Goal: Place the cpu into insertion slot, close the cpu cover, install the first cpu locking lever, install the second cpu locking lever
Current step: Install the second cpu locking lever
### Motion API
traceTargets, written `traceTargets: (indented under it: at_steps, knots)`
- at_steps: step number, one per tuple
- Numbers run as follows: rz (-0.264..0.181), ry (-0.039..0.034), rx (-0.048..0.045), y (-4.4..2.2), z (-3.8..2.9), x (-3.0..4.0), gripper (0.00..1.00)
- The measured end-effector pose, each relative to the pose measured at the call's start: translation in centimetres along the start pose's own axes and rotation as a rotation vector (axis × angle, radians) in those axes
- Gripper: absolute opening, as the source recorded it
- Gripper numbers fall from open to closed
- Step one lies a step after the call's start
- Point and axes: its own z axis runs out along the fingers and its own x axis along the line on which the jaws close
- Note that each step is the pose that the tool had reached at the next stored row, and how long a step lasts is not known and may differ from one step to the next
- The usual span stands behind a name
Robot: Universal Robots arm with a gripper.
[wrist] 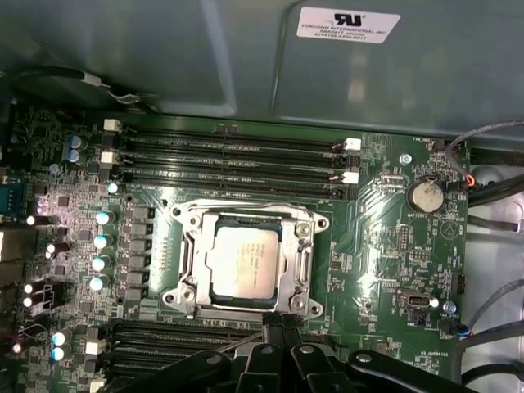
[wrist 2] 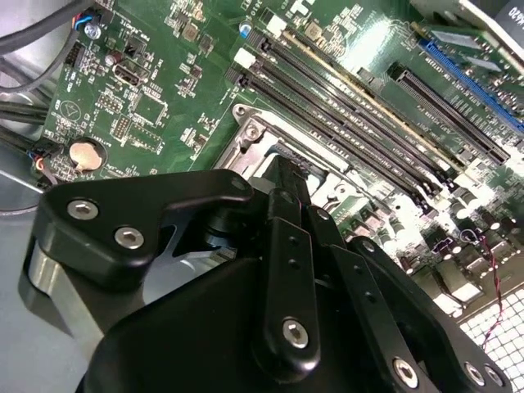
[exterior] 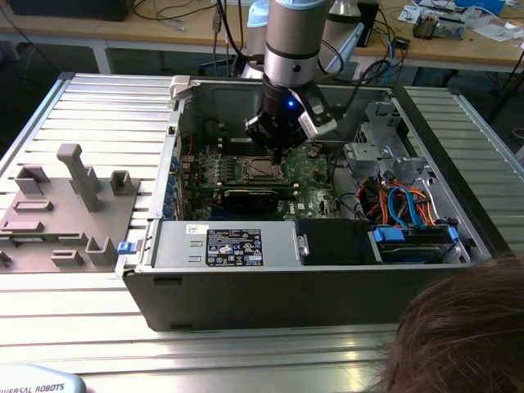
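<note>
The cpu (wrist: pixel 246 260) lies flat in the insertion slot (wrist: pixel 182 282), its silver top showing through the window of the cpu cover (wrist: pixel 304 264), which is down over it. My gripper (wrist: pixel 275 324) sits at one edge of the socket with its black fingers (wrist: pixel 264 329) pressed together. A thin metal lever rod (wrist: pixel 233 341) runs along that edge beside the fingertips. In the second wrist view the gripper (wrist 2: pixel 292 176) touches down at the socket's silvery frame (wrist 2: pixel 260 141). In the exterior view the gripper (exterior: pixel 278 154) hangs just above the socket (exterior: pixel 264 169) inside the open case.
Long black memory slots (wrist: pixel 229 155) flank the socket on two sides. A coin cell (wrist: pixel 426 195) and cables (wrist: pixel 491 196) lie off to one side. The case walls (exterior: pixel 246 286), a drive cage (exterior: pixel 372 151) and a person's head (exterior: pixel 467 327) show in the exterior view.
</note>
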Motion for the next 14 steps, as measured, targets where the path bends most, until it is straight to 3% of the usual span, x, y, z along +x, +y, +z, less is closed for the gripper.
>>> traceTargets:
  at_steps: [14]
  knots:
    - [0.0,0.0,0.0,-1.07,-0.03,0.08,0.11]
